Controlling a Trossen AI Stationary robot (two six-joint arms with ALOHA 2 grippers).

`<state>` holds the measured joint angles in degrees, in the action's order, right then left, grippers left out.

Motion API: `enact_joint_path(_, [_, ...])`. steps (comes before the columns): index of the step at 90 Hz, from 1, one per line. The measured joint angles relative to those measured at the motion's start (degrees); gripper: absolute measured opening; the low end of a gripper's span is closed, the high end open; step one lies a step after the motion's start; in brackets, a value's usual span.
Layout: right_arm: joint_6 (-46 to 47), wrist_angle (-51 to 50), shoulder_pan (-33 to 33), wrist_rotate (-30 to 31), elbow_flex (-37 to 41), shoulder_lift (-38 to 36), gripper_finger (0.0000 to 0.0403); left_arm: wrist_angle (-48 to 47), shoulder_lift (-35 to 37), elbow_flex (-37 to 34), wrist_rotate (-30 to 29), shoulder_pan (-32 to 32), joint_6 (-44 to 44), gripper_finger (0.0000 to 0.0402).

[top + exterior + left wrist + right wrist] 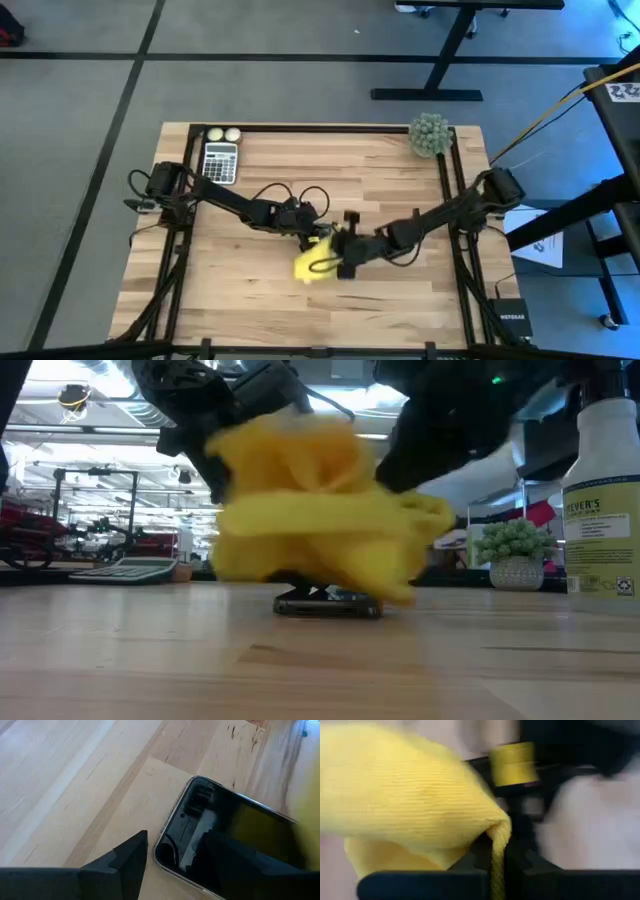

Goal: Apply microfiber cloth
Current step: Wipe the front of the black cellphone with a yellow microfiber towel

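The microfiber cloth (320, 510) is held bunched above the smartphone (328, 603), its lower folds draped down toward the device, near the middle of the table (400, 180) and toward its near edge. In the right wrist view a fold of the cloth (420, 805) is seen pinched between the closed fingers of the right gripper (497, 865); the grasp is on one gathered edge, with the bulk hanging free. The fabric is judged light, soft and limp: it will sag, trail and bunch rather than keep a shape, so a pinch on a thick fold is preferable to a single layer, which could slip out. The smartphone (225, 840) lies flat on the wood, its glass face judged smooth and liable to slide under wiping pressure. The left gripper (170, 865) is partly open at the phone's corner, one finger beside it and one over it, gripping nothing. A calculator (220, 161) lies at the far left, a potted plant (429, 135) at the far right, and a spray bottle (604, 500) at the right in the low view.
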<state>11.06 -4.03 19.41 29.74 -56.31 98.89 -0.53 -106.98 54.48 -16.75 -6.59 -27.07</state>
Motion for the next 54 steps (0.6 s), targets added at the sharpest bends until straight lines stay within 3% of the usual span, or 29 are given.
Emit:
enact_joint_path(23, [3.7, 1.1, -6.1, -5.0, 0.1, 8.1, 0.0001, 0.0, 0.0, 0.0, -0.1, 0.0, 0.0, 0.0191])
enact_joint_path(35, [5.2, 5.4, -5.7, -9.0, -0.1, 11.3, 0.0001, 0.0, 0.0, 0.0, -0.1, 0.0, 0.0, 0.0191])
enact_joint_path(47, [6.6, 6.2, -3.4, -9.0, -0.2, 11.7, 0.0001, 0.0, 0.0, 0.0, -0.1, 0.1, 0.0, 0.0191])
enact_joint_path(54, [7.2, 7.3, -1.7, -13.0, -0.2, 11.2, 0.0001, 0.0, 0.0, 0.0, -0.1, 0.1, -0.1, 0.0191])
